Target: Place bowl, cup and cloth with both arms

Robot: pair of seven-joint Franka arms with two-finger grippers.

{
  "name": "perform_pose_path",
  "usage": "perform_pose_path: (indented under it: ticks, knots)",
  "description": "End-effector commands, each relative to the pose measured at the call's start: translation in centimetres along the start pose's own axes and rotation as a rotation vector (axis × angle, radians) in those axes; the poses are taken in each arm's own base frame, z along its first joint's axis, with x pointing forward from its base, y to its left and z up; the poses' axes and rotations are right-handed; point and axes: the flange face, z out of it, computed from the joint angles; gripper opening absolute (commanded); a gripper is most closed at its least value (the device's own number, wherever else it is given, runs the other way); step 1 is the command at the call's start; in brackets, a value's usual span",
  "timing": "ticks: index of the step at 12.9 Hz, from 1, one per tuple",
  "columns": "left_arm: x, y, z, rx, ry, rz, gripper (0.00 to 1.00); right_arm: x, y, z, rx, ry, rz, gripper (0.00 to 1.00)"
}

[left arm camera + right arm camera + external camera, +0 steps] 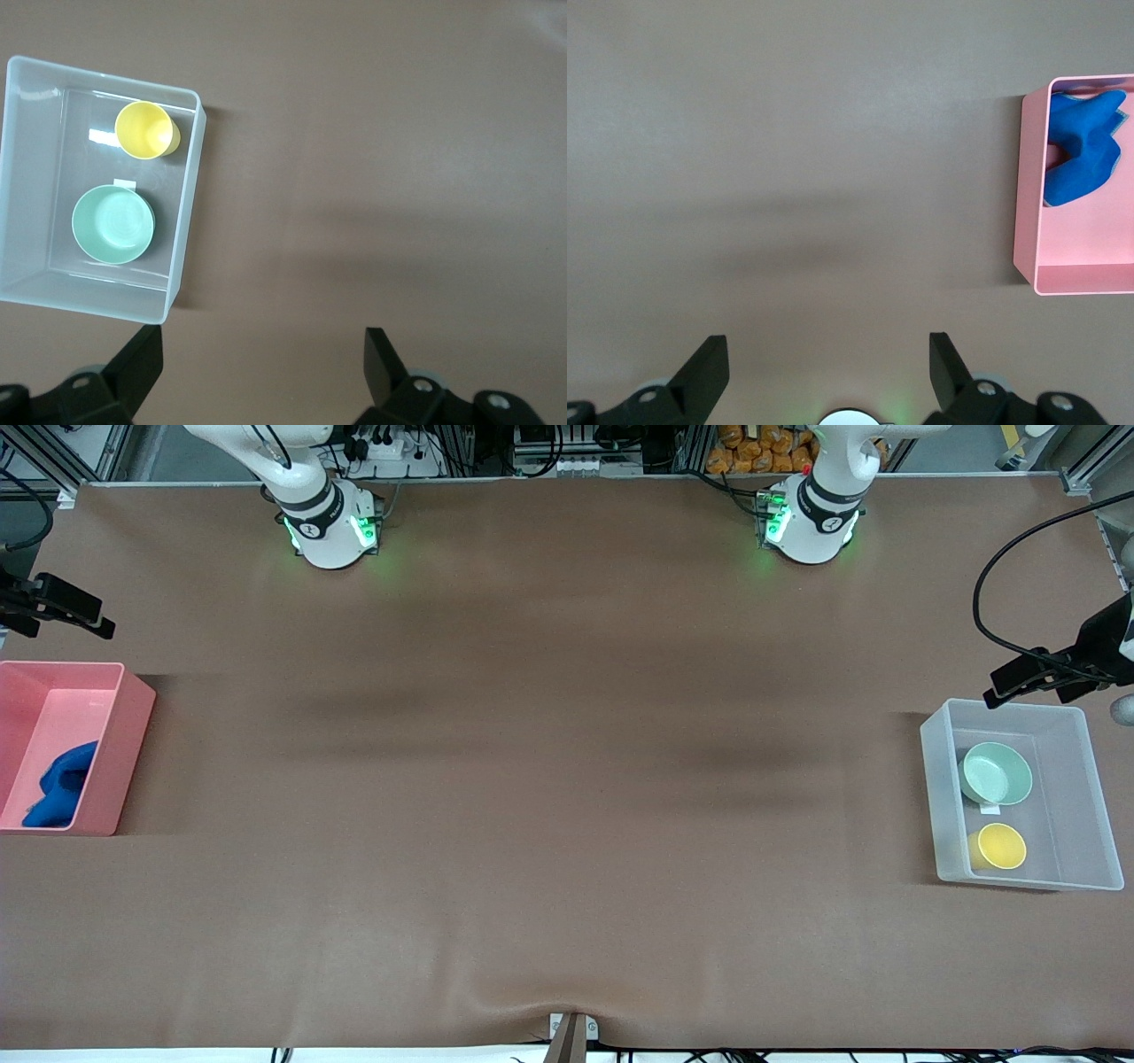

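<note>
The cloth (60, 784) is seen crumpled in the pink bin (120, 762) at the right arm's end of the table (567, 779), bunched toward the end of the bin nearer the front camera. The bowl (997, 773) and the cup (1000, 846) are held in the clear bin (939, 797) at the left arm's end, both upright and apart, with the cup nearer the front camera than the bowl. A small white tag is seen at the bowl's rim.

The left gripper (264, 367) is raised over bare table just beside the clear bin, its fingers spread wide and nothing held between them. The right gripper (828, 372) is likewise hung over bare table near the pink bin, fingers parted and nothing gripped.

The sorting seems deliberate: soft goods are kept at one end and crockery at the other, each bin within the reach of the arm at its own end. Two readings are fitted by this scene. Either the three things have been placed into their bins, or they are stored there and are to be set out on the table between. That cannot be settled from this moment.
</note>
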Motion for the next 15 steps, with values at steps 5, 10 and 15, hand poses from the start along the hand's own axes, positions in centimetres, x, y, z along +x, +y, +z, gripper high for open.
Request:
perform_pose_path:
  ticks: [5, 10, 15]
  knots:
    - [-0.2, 0.8, -2.7, 0.010, 0.022, 0.041, 1.00, 0.4, 1.1, -0.6, -0.016, 0.005, 0.019, 1.00]
    - [-0.2, 1.1, -3.0, 0.014, 0.004, 0.016, 1.00, 0.3, 1.2, -1.0, -0.016, 0.011, 0.021, 1.00]
    - [-0.2, 1.0, -2.8, 0.017, 0.002, 0.016, 1.00, 0.3, 1.2, -1.2, -0.014, 0.016, 0.021, 1.00]
